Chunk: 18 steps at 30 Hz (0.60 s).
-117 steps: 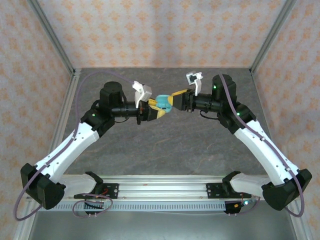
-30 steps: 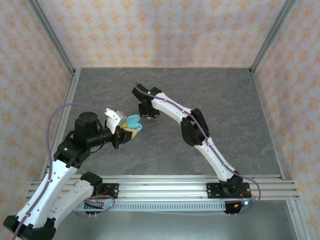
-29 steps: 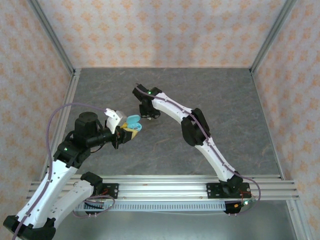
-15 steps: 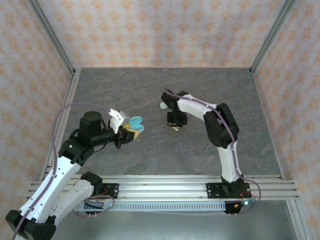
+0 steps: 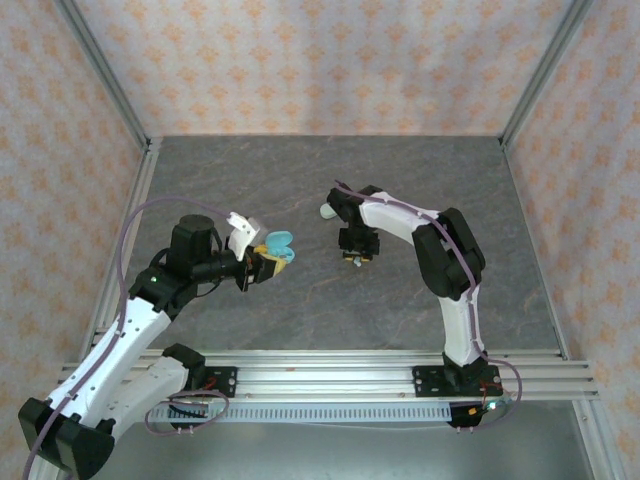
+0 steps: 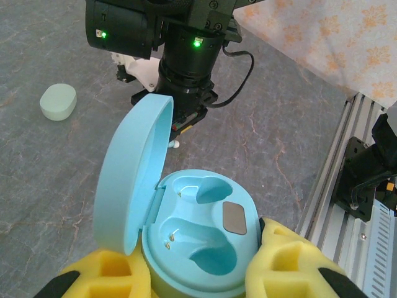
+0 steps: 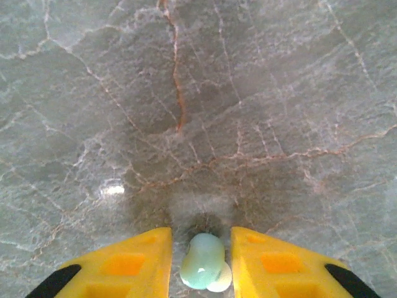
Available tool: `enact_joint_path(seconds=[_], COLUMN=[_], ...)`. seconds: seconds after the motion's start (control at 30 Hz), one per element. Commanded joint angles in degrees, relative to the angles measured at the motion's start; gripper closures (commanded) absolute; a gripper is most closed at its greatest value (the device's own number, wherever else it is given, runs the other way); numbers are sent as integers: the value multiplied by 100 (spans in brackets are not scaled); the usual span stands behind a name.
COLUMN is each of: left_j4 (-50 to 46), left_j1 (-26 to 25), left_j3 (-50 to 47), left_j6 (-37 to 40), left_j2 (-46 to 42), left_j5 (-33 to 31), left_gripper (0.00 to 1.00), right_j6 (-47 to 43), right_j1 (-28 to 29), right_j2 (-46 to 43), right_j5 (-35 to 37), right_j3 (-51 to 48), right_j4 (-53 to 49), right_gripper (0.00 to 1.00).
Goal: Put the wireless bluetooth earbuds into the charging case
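Observation:
My left gripper (image 5: 266,264) is shut on the base of a pale blue charging case (image 5: 276,247), held above the table. In the left wrist view the case (image 6: 205,242) sits between the yellow fingers (image 6: 288,264) with its lid up and both sockets empty. My right gripper (image 5: 357,259) points straight down at the table to the right of it. In the right wrist view a small mint-green earbud (image 7: 203,261) lies on the table between that gripper's (image 7: 200,237) yellow fingers. A gap shows on each side of the earbud, so the jaws are open.
A closed mint-green case (image 5: 327,211) lies on the table behind the right gripper and appears again in the left wrist view (image 6: 58,102). An aluminium rail (image 5: 330,365) runs along the near edge. Patterned walls and frame posts (image 5: 100,70) enclose the grey marble table (image 5: 300,320).
The right gripper has moved from beside the blue case to the right and down to the table, and its jaws have parted around the earbud. The left gripper has shifted the case to the left.

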Motion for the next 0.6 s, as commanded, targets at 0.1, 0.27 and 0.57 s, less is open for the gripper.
enact_joint_path(seconds=[0.1,0.27,0.57], left_j4=[223,258,140], left_j1=[46,46,43], left_j3=[2,0,42], left_j6=[-38,-47,7], left_j2=[-108,-62,-66], left_j5=[80,62,62], left_gripper=[87,87,87], right_j6=[-167,-186,-188], right_j1=[35,42,43], right_j2=[111,145,346], right_j5=[30,15,81], right_j3=[342,313,291], right_j4=[-554,-602,-378], right_gripper=[68,68,70])
